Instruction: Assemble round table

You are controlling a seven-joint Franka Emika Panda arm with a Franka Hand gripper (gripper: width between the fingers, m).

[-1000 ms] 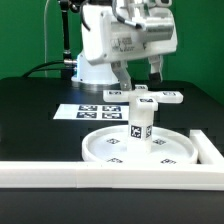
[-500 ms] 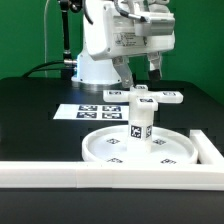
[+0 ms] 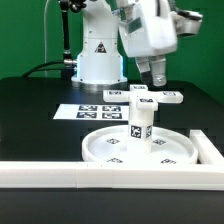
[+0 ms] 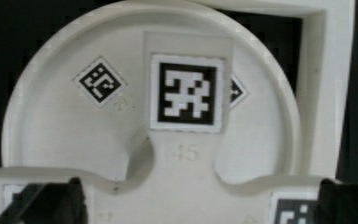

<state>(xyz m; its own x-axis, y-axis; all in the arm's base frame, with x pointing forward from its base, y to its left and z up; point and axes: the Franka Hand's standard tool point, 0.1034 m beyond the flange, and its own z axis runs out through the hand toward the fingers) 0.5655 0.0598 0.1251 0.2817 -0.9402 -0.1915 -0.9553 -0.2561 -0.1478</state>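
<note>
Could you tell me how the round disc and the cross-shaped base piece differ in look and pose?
The disc is wide, round and rimmed; the base piece is smaller, with flat arms. The disc lies near the front wall and carries the upright leg; the base piece sits on top of the leg. Both are white with black-and-white tags.

You're looking at a flat green wall (image 3: 30,30) behind a black table (image 3: 30,110). A long white border wall (image 3: 100,177) runs along the table's near edge, and the marker board (image 3: 95,112) lies flat farther back.
</note>
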